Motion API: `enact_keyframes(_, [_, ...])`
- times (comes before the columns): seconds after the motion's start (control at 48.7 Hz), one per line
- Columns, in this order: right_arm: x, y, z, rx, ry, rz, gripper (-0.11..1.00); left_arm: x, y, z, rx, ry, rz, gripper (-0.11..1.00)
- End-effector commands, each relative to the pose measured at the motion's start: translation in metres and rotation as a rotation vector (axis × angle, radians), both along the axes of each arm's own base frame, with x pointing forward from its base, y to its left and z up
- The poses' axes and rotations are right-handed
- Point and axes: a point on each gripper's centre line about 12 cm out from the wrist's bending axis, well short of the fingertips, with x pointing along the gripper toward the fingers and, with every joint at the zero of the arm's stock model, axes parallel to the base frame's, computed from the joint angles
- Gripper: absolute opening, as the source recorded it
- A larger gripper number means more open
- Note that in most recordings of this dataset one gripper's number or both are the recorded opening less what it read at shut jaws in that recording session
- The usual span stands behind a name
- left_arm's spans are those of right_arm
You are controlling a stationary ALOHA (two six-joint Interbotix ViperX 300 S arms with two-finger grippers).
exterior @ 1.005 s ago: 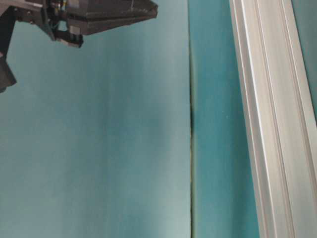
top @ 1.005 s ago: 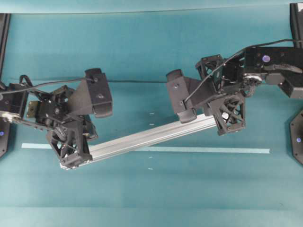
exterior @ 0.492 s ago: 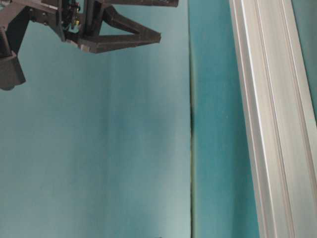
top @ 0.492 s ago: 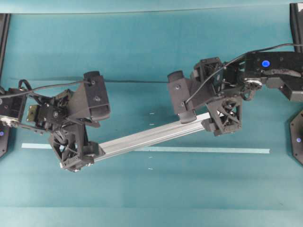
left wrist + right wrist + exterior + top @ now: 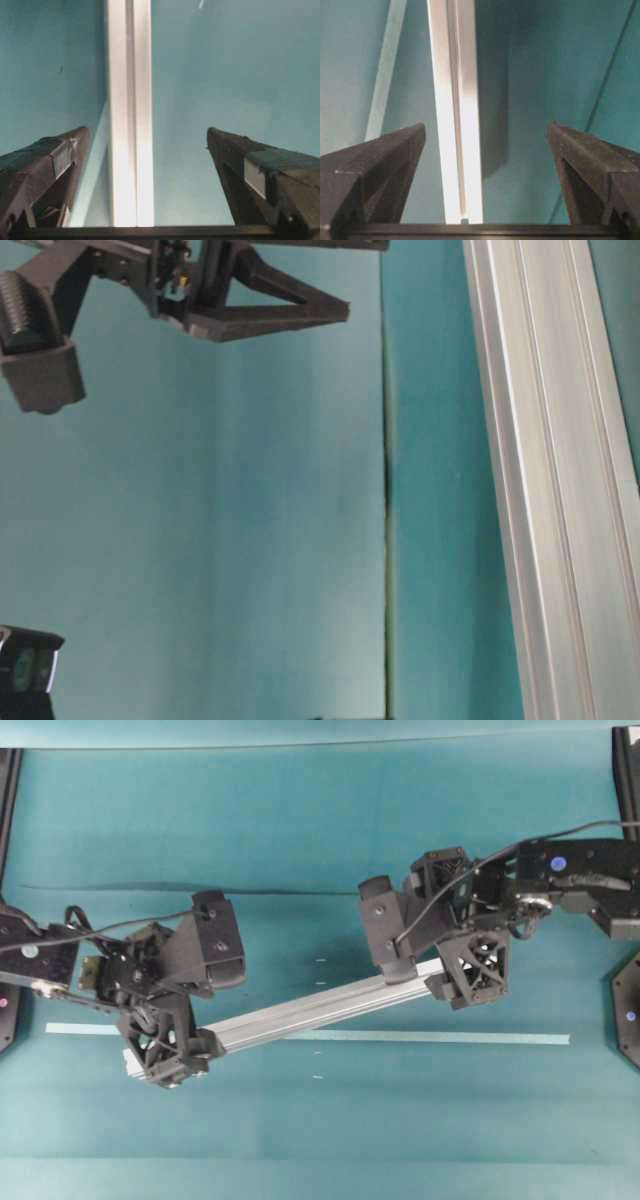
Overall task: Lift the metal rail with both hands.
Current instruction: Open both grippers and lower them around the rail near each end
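I've got both grippers spread wide, straddling the metal rail (image 5: 320,1008): left gripper (image 5: 165,1050) at 8 o'clock, right gripper (image 5: 470,970) at 2, one per end for a balanced lift.

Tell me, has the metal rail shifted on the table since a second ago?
No. In the overhead view the metal rail crosses the pale tape strip at the same slant and spot as before; both grippers have only opened above it.

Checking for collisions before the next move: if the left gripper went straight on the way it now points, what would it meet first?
Probably the metal rail: it runs between the open left gripper fingers, nearer the left one, lying on the teal table. How far below is unclear.
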Motion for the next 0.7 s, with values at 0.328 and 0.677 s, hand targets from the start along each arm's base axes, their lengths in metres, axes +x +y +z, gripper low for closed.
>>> enact_keyframes(0.328, [-0.010, 0.001, -0.033, 0.002, 0.003, -0.016, 0.98, 0.002, -0.001, -0.024, 0.000, -0.002, -0.004, 0.98])
enact_keyframes(0.677, [-0.009, 0.000, -0.055, 0.001, 0.010, -0.014, 0.98, 0.006, -0.001, -0.048, 0.000, 0.009, -0.002, 0.98])
